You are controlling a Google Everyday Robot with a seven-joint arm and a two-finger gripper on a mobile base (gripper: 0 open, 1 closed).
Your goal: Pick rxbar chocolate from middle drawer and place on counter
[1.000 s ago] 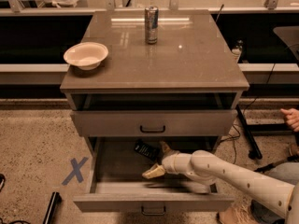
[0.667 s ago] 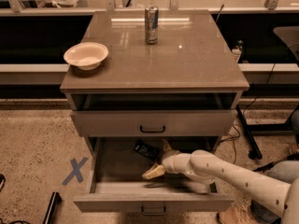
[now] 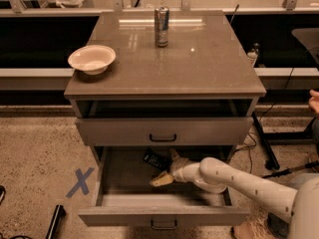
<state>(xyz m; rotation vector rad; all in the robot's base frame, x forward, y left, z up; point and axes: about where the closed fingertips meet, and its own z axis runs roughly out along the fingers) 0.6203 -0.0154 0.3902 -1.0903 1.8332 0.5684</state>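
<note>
Inspection finds the middle drawer [image 3: 164, 216] pulled well out from the cabinet, so its floor is exposed from above. The upper drawer [image 3: 163, 131] stands only slightly forward and does not block the way in. The rxbar chocolate [image 3: 155, 159] lies flat on the drawer floor toward the back, left of centre, dark against the grey lining and not lifted. The white arm [image 3: 239, 182] enters from the right, angled down over the drawer's side, which puts the hand [image 3: 167, 167] low inside the drawer, just beside the bar. The hand is spread wide, one finger pointing up toward the rear and the other forward and left, and it grips nothing. The bar sits close by the rear finger; contact cannot be confirmed. In my judgement this is the approach to the grasp, with the fingers opened to straddle a thin, flat wrapper that gives little edge to catch. The table [image 3: 209, 68] above carries a silver drink can [image 3: 161, 26] at the back and a pale bowl [image 3: 91, 59] at the left edge. Its centre and right would suit the bar.
</note>
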